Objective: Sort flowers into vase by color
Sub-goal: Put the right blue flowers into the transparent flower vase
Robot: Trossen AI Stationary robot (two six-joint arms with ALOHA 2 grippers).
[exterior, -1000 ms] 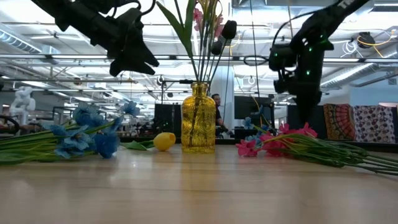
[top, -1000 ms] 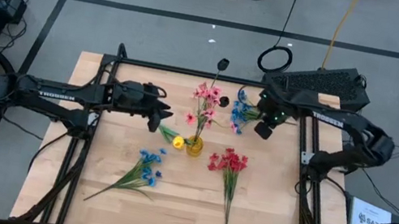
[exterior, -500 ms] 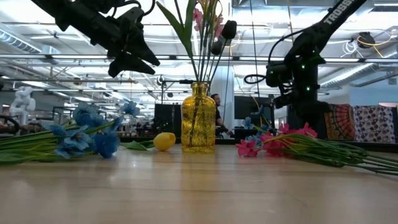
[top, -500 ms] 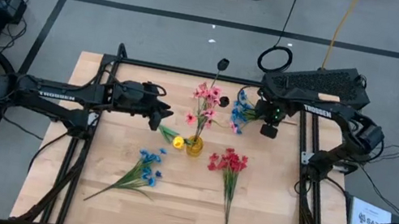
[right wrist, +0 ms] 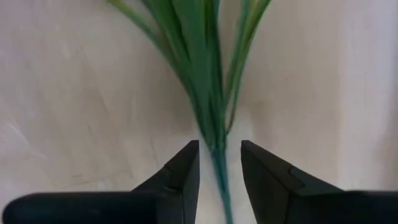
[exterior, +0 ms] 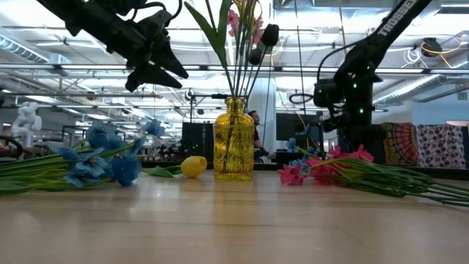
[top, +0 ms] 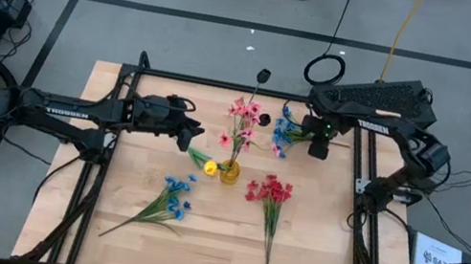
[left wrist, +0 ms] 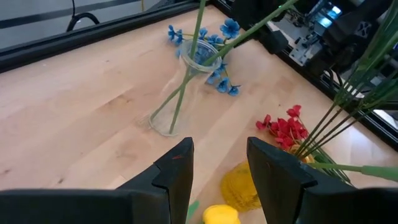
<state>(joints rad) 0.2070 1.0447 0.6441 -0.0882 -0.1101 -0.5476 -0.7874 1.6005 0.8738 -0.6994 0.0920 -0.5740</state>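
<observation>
Right pincer (right wrist: 216,163) straddles blue flowers' (top: 286,129) thin green stem, fingers parted.

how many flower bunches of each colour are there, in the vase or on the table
pink: 1, in the yellow vase
blue: 2, one far, one near
red: 1
yellow: 1
total: 5

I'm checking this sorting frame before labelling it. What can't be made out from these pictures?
- Right wrist view: the green stem runs off the edge between the open right gripper; its bloom colour is unseen.
- High view: the vase is too small to count stems.
- Low view: the pink flowers are cut off by the frame edge.
- Left gripper hovers open.
</observation>
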